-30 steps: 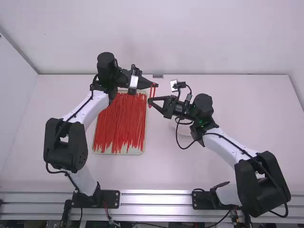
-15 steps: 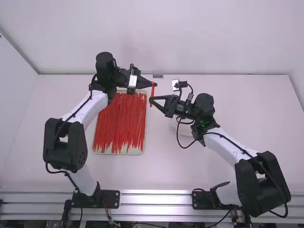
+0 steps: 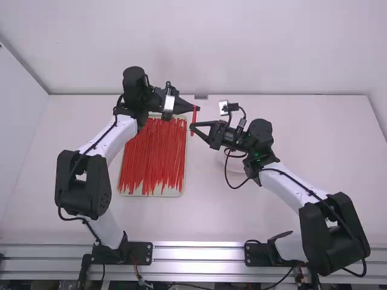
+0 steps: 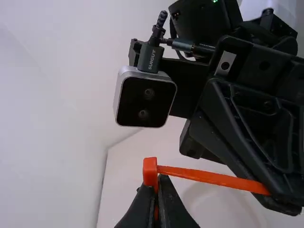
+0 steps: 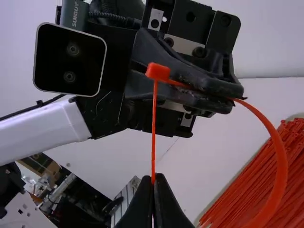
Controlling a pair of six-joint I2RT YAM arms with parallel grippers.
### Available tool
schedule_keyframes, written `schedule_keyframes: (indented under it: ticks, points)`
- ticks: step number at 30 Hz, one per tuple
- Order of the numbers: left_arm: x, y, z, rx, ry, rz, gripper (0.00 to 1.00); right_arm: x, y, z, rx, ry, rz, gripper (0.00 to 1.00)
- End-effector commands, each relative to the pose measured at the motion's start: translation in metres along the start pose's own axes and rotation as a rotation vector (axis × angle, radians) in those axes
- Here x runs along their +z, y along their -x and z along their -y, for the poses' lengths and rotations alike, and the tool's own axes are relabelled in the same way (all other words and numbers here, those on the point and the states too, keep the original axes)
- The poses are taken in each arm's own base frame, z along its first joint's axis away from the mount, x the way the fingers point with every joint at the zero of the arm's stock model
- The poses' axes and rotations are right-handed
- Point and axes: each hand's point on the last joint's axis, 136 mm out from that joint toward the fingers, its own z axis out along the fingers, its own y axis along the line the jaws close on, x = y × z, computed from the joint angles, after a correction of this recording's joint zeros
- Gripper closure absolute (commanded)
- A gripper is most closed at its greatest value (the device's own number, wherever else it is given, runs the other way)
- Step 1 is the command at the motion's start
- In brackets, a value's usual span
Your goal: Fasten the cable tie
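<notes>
The cable tie (image 5: pixel 153 133) was held aloft between both grippers. Its head (image 4: pixel 149 170) was clamped in the clenched left gripper (image 4: pixel 155 202), and its strap was pinched in the right gripper (image 5: pixel 152 186). The strap's long axis ran straight from the right fingers to the head.

Crowded over the far right corner of the tray (image 3: pixel 184 184): left claw (image 3: pixel 194 109) and right claw (image 3: pixel 191 127) tip to tip, both pinched on one cable tie (image 3: pixel 194 121) bridging the small gap. Hardly any room between them. Right arm's wrist camera (image 4: pixel 144 99) just beside the left claw's tips. Tray heaped with loose cable ties (image 3: pixel 154 157); left arm alongside its left edge. Black cable (image 3: pixel 225 172) looping down by the right arm. Room to pass over the worktop (image 3: pixel 326 127) right of the right arm, and on the near side between the two bases.
</notes>
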Motion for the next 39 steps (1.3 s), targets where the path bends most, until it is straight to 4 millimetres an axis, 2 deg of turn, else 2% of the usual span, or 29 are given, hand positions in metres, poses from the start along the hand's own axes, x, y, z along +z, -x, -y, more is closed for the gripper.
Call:
schedule_keyframes:
  ticks: [1, 5, 15, 25, 30, 39]
  points:
    - [0.001, 0.0, 0.005, -0.001, -0.019, 0.014, 0.98, 0.0, 0.004, 0.002, 0.007, -0.004, 0.022, 1.0]
    - [0.004, 0.0, 0.008, -0.021, -0.026, 0.018, 0.98, 0.0, 0.009, -0.003, -0.011, 0.011, 0.043, 1.0]
    - [0.009, -0.002, 0.012, -0.072, -0.037, 0.024, 0.98, -0.002, 0.013, 0.0, -0.011, -0.005, 0.063, 1.0]
    - [0.009, -0.009, 0.02, -0.092, -0.039, 0.024, 0.98, -0.01, 0.025, 0.01, 0.005, -0.04, 0.104, 1.0]
    - [0.019, -0.011, 0.029, -0.076, -0.061, 0.037, 0.98, -0.012, 0.028, 0.012, 0.004, -0.051, 0.116, 1.0]
    - [0.023, -0.011, 0.032, -0.093, -0.07, 0.041, 0.98, -0.019, 0.035, 0.019, 0.002, -0.072, 0.138, 1.0]
